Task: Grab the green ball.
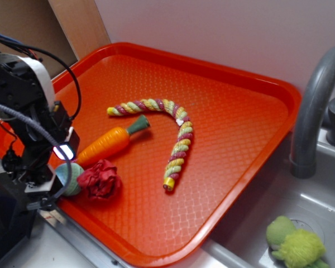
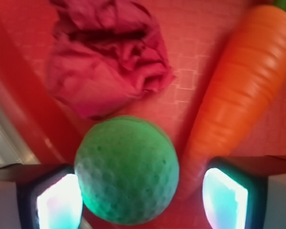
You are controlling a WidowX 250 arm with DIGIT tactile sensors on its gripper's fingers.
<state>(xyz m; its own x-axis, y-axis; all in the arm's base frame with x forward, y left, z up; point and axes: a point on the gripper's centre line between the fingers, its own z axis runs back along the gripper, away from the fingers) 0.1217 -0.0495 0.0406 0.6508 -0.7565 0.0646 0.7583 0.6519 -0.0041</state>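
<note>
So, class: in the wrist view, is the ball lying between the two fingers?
Yes: the ball sits between the two fingers, with a gap on the right side only.

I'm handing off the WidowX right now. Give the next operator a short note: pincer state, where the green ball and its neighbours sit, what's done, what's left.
Pincer: open, lowered at the tray's near-left corner, one finger on each side of the green ball; no contact visible yet.
Ball: on the orange tray, touching or nearly touching the red fabric wad, with the toy carrot close on its other side.
Done: approach and alignment.
Left: close on the ball, then lift. The carrot lies near one finger, so watch for pinching it.
</note>
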